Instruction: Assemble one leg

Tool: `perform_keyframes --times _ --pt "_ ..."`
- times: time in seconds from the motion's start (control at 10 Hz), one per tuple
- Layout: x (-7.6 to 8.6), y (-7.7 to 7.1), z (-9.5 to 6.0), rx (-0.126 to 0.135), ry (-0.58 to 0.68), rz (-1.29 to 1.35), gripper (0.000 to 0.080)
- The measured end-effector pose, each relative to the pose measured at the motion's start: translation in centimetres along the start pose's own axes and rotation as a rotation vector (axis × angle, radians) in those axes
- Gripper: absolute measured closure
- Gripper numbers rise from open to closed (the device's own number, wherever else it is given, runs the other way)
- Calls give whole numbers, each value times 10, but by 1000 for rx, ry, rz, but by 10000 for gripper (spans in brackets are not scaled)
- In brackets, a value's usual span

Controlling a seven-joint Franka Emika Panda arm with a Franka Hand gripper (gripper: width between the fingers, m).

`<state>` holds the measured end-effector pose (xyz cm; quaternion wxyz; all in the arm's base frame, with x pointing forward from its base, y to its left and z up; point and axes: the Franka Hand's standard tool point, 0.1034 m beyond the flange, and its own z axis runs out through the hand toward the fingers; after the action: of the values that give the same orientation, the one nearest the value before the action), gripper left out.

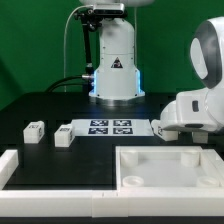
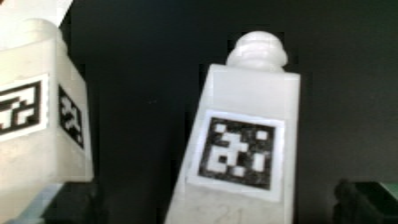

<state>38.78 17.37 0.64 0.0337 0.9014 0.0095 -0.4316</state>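
Observation:
In the wrist view a white leg (image 2: 240, 130) with a black-and-white tag and a round peg on its end lies on the black table, between my fingertips (image 2: 365, 197). My gripper (image 2: 214, 205) is open, with a gap on each side of the leg. A second tagged leg (image 2: 36, 100) lies close beside it. In the exterior view two more legs (image 1: 35, 130) (image 1: 65, 136) lie on the exterior view's left. My arm's wrist (image 1: 195, 105) hangs low at the exterior view's right and hides the fingers there.
The marker board (image 1: 110, 127) lies mid-table before the robot base (image 1: 115, 65). A large white square tray-like piece (image 1: 200, 170) with a round corner hole sits front right. A white rail (image 1: 20, 165) runs along the front left.

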Motion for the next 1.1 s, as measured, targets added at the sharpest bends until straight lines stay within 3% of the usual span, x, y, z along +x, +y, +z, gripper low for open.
perform_keyframes --times 0.1,0.2,0.3,0.8,1.1 --pt "0 -1 0 -1 3 1 430" --pt "0 -3 0 -3 4 -2 430" --pt "0 -4 0 -3 4 -3 488" --pt "-2 -4 -3 -7 9 -7 488" --pt "-28 6 -33 -20 0 -45 486"
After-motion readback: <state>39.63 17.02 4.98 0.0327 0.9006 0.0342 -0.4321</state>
